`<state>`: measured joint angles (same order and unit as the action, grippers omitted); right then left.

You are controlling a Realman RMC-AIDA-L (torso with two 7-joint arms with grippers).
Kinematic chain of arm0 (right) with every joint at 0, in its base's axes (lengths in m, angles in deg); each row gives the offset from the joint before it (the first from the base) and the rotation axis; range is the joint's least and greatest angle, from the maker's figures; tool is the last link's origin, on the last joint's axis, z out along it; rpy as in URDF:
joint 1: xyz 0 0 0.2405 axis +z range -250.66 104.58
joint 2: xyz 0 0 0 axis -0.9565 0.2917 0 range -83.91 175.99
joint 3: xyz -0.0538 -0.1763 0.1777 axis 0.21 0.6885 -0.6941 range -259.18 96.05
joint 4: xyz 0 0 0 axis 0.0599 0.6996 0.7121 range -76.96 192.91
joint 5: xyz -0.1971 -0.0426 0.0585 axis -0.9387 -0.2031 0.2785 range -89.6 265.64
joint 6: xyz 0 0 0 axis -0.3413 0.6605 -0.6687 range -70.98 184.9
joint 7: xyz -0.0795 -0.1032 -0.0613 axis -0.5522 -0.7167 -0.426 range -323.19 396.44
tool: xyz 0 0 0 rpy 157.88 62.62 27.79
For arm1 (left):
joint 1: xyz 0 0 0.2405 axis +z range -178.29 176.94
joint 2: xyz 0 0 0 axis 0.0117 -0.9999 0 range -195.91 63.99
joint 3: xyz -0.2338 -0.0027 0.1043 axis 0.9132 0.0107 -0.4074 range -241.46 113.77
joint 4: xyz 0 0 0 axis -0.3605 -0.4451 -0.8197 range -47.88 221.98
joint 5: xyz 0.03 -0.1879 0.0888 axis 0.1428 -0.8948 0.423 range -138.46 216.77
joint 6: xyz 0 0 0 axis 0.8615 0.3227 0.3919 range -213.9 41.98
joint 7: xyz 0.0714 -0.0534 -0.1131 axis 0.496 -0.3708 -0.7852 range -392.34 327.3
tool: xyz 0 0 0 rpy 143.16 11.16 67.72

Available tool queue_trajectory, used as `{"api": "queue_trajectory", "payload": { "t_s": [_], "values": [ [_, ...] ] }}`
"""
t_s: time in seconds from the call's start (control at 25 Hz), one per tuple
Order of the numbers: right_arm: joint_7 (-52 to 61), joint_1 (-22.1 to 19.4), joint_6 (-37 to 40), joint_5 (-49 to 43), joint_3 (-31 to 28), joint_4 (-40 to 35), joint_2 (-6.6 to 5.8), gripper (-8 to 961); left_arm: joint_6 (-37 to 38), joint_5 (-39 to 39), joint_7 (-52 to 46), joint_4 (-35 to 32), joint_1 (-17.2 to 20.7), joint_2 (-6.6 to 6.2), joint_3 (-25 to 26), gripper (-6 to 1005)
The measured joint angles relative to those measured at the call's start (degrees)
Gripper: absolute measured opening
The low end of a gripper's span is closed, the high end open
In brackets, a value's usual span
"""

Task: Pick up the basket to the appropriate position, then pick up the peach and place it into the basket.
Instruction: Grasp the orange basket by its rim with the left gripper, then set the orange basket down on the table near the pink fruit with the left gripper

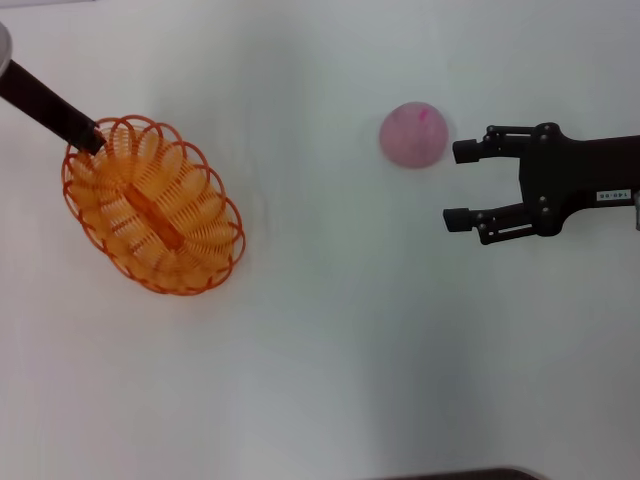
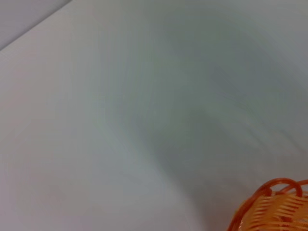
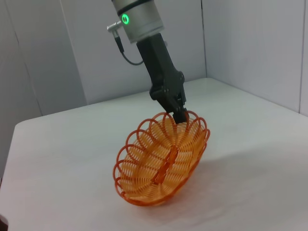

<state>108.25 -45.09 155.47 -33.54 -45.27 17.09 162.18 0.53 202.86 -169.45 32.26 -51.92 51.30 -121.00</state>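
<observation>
The orange basket [image 1: 153, 205] is at the left of the head view, tilted, its far rim lifted off the white table. My left gripper [image 1: 88, 138] is shut on that rim. The right wrist view shows the basket [image 3: 161, 163] tipped up with one edge resting on the table and the left gripper [image 3: 180, 115] pinching its top rim. A piece of the rim shows in the left wrist view [image 2: 274, 207]. The pale-pink peach [image 1: 411, 134] lies on the table at centre right. My right gripper [image 1: 462, 185] is open, just right of the peach and slightly nearer me.
The white table [image 1: 330, 350] spreads all round. Grey walls [image 3: 250, 43] stand behind the table in the right wrist view. A dark edge [image 1: 460, 474] shows at the bottom of the head view.
</observation>
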Motion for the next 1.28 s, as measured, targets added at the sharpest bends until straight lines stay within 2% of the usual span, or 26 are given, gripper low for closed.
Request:
{"api": "queue_trajectory", "payload": {
  "t_s": [0.24, 0.48, 0.8, 1.0, 1.28],
  "values": [
    [-0.08, 0.0, 0.24, 0.0, 0.0, 0.0, -0.26, 858, 2.15, -0.16, -1.49, -1.29, -1.07, -0.17, 4.75, 67],
    [-0.3, 0.0, 0.29, 0.0, 0.0, 0.01, -0.45, 856, 2.74, -0.46, -3.79, -0.74, -1.46, -0.32, 6.99, 60],
    [-1.33, 0.17, 0.43, 0.0, 0.0, 0.01, -0.5, 854, 2.39, -0.65, -6.14, 1.71, -1.26, 0.67, 10.23, 54],
    [-1.78, 0.18, 0.86, 0.07, -0.14, -0.02, -0.47, 852, 1.59, -0.74, -11.19, 0.98, -0.77, 1.29, 10.87, 52],
    [-2.82, 0.02, 1.0, 0.6, -1.6, -0.06, 0.11, 850, -1.48, -1.65, -15.36, 0.65, 0.63, 2.72, 18.09, 51]
  ]
}}
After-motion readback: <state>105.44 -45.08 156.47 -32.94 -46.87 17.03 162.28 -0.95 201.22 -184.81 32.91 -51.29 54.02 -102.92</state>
